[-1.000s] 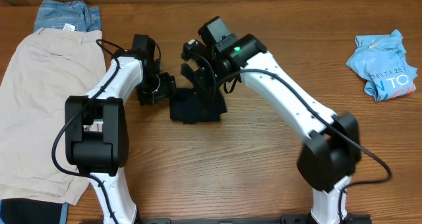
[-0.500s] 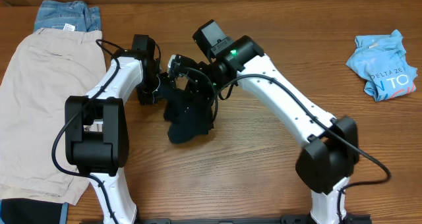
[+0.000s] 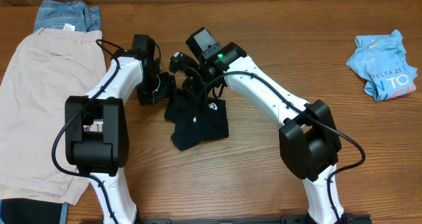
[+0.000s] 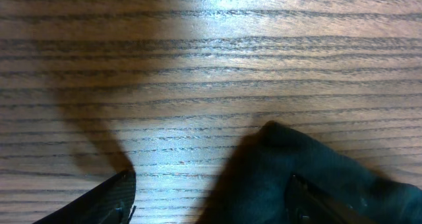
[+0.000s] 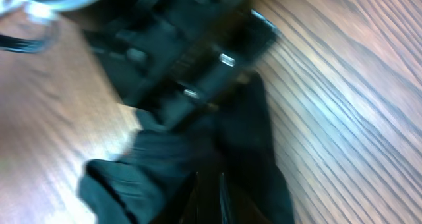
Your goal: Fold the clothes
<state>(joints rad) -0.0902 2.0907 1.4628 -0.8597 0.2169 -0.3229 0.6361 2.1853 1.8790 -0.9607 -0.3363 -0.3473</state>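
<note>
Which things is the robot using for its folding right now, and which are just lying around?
In use now:
black T-shirt
left gripper
right gripper

Lying around, clothes nobody is touching:
beige shorts
blue jeans
crumpled light-blue T-shirt

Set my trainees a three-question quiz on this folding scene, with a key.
1. True or false: the black T-shirt lies apart from the shorts.
2. Which garment lies nearest the right edge of the table? A denim, B blue tee, C shorts.
3. Fill in: the left gripper is ____.
Key: 1 true; 2 B; 3 open.
</note>
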